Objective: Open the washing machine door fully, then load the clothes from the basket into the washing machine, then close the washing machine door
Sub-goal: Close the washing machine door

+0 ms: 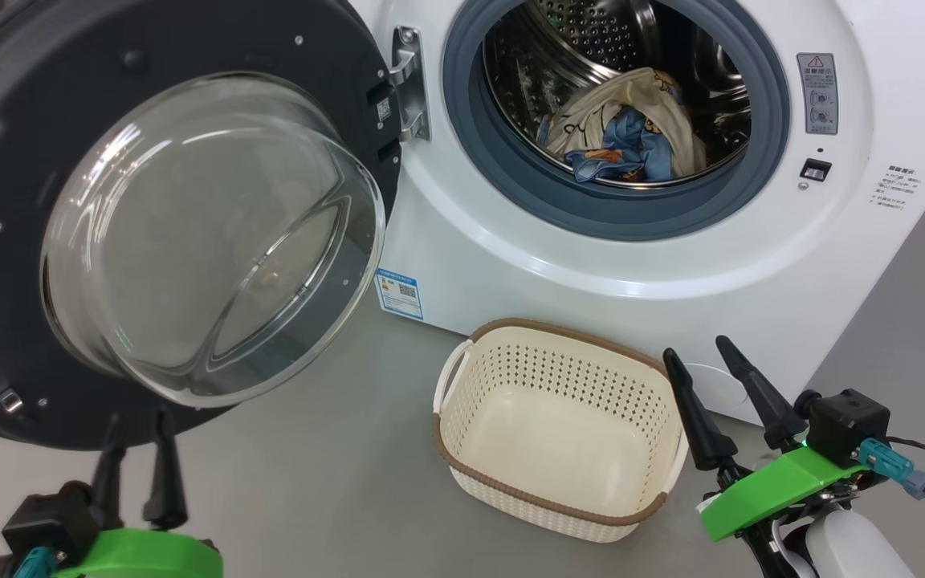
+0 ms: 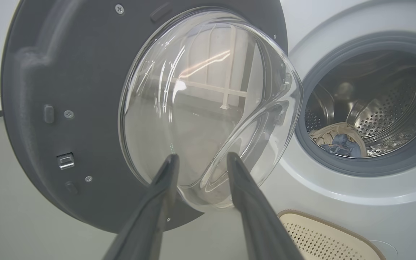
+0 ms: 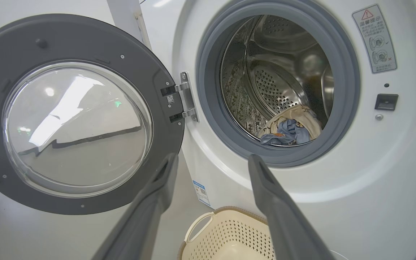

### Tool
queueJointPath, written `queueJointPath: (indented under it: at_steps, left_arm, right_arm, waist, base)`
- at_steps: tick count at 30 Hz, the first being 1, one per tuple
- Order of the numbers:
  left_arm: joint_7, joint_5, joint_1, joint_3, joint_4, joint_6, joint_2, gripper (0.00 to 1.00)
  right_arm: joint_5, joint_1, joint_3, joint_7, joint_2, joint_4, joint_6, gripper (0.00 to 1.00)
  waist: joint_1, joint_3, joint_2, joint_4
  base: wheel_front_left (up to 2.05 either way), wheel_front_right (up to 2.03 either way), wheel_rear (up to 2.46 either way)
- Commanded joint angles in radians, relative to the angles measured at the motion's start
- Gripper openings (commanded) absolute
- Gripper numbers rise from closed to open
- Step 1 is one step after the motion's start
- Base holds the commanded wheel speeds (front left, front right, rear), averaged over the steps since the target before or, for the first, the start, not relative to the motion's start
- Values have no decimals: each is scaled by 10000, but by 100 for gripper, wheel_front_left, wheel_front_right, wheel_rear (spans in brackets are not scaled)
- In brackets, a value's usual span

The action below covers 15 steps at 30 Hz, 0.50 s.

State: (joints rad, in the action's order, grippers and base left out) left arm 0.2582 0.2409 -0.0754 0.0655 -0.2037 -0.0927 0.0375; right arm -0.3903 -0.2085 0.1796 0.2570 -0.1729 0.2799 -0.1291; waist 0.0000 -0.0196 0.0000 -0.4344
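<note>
Clothes point(image 1: 631, 128) lie inside the washing machine point(image 1: 511, 265), well ahead of the right tool point(image 1: 694, 347); the basket point(image 1: 511, 377) beside it is empty. Both tools are spread, holding nothing. Loading looks done; next, the left tool point(image 1: 137, 419) must swing the washing machine door point(image 1: 181, 225), just ahead of it, shut.

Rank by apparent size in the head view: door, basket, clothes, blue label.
1. washing machine door, by far, though it is swung nearer the camera
2. basket
3. clothes, lying farther back
4. blue label
</note>
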Motion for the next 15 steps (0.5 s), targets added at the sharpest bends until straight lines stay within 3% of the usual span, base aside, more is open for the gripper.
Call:
queueJointPath:
  at_steps: [1,8,15]
  left_arm:
    - [36,-186,-199,331,289,-30,169,0]
    - [36,-107,-666,469,783,-166,611,0]
    - [-52,365,-1775,882,1562,-286,1725,0]
  right_arm:
    - [-142,-65,173,48,-46,-223,-16,100]
    - [-142,-49,107,48,-25,-225,-16,100]
    - [-161,-34,122,48,-107,-221,-16,100]
  waist:
    - [0,-3,0,-4]
    - [0,15,0,-39]
    - [0,-25,0,-39]
  base:
    - [0,0,0]
    - [0,0,0]
    - [0,0,0]
